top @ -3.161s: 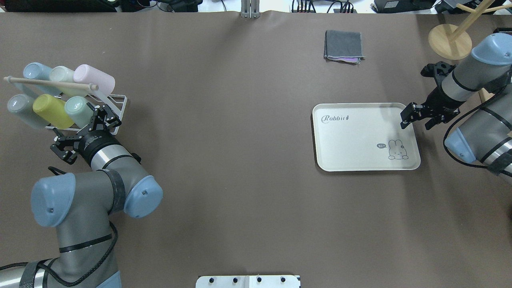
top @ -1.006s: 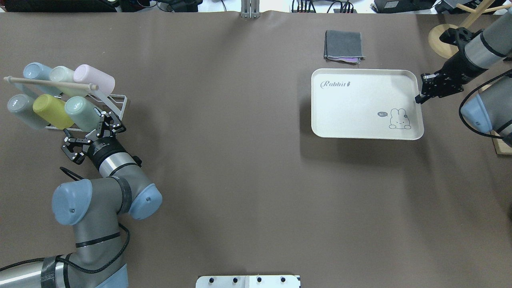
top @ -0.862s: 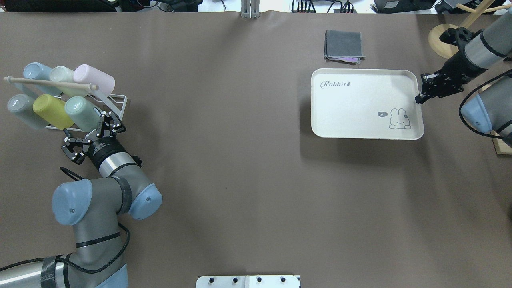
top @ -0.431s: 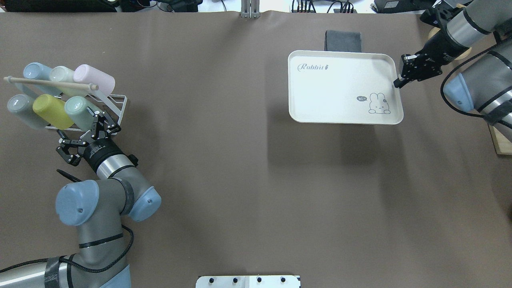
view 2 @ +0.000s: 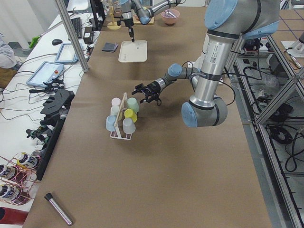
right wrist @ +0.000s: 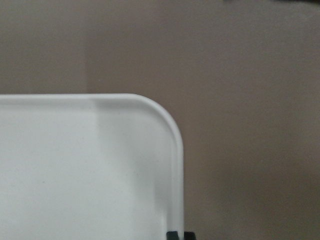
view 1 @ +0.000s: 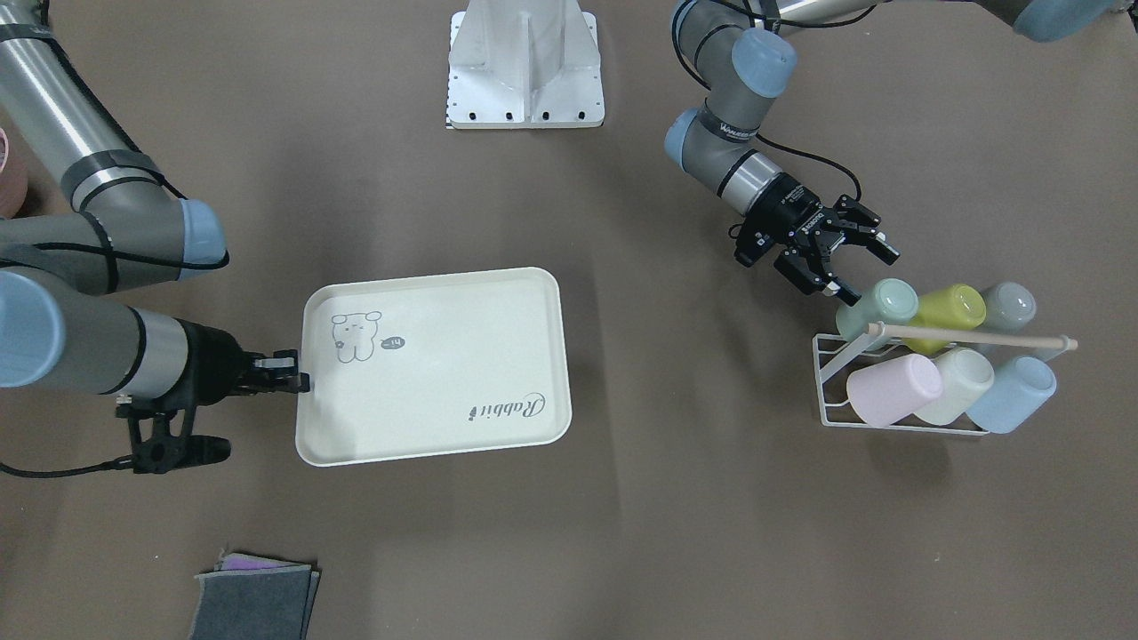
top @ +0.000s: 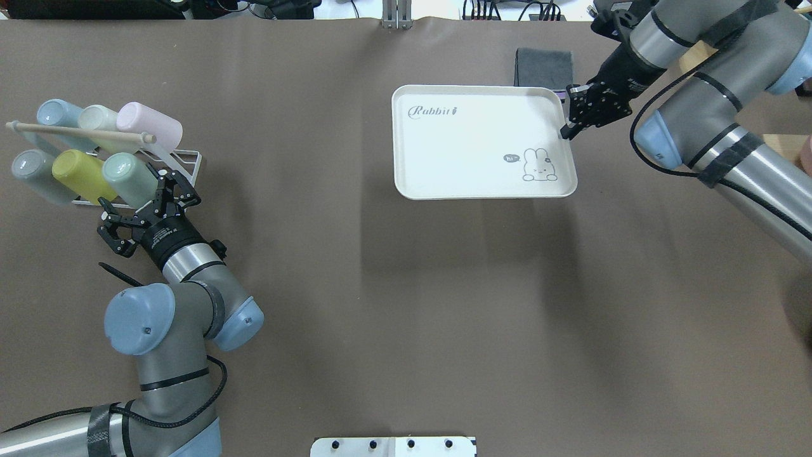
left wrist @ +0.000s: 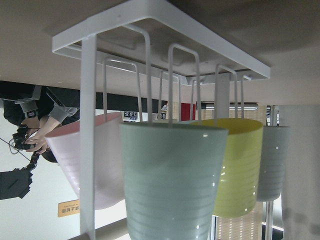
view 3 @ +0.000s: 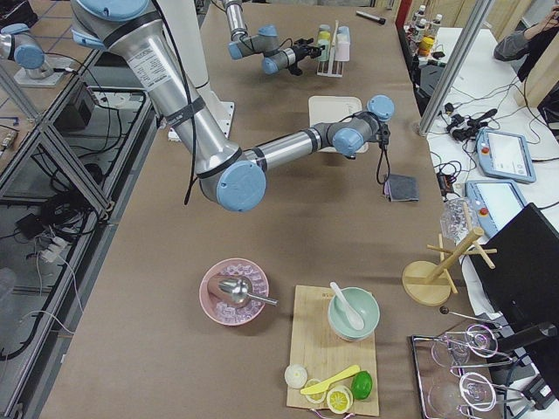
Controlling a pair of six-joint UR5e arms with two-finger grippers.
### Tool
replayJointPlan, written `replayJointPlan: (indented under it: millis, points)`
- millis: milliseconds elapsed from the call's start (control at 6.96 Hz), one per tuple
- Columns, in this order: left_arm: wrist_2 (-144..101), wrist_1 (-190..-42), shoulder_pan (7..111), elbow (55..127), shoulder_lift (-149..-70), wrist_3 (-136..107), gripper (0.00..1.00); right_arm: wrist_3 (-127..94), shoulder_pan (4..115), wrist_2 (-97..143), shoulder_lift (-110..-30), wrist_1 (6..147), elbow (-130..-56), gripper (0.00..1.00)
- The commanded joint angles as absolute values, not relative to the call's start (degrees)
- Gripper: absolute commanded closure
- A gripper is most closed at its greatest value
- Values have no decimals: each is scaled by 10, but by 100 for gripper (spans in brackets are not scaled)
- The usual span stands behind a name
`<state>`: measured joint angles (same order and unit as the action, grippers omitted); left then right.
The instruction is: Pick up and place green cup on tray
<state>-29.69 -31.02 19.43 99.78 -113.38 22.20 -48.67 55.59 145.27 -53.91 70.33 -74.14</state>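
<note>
The green cup (top: 127,178) stands upside down in the white wire rack (top: 188,162), at the near right of the lower row. It fills the middle of the left wrist view (left wrist: 172,185) and also shows in the front view (view 1: 876,304). My left gripper (top: 143,207) is open and empty just short of the cup, not touching it. My right gripper (top: 564,130) is shut on the right rim of the cream tray (top: 469,149) and holds it above the table. The grip also shows in the front view (view 1: 298,384), with the tray's corner in the right wrist view (right wrist: 75,165).
The rack also holds a yellow-green cup (top: 79,174), a grey cup (top: 32,171), and pink (top: 149,124), cream and pale blue cups under a wooden rod. A folded grey cloth (top: 543,63) lies behind the tray. A metal base plate (view 1: 524,71) stands at the robot's side.
My right gripper closed on the tray's rim, lifted it off the table and carried it left toward the table's middle. My left gripper stayed open by the rack and shifted only slightly.
</note>
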Motion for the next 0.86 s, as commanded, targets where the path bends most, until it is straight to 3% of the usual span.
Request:
replayJointPlan:
  millis: [0,718]
  points:
    - [-282,-291,195,996,-1130,196,7,-543,510,1398,-525,681,-739,100]
    - [-253,-291,194,967,-1135,196,11,-568,461,1369,-503,680,-730,100]
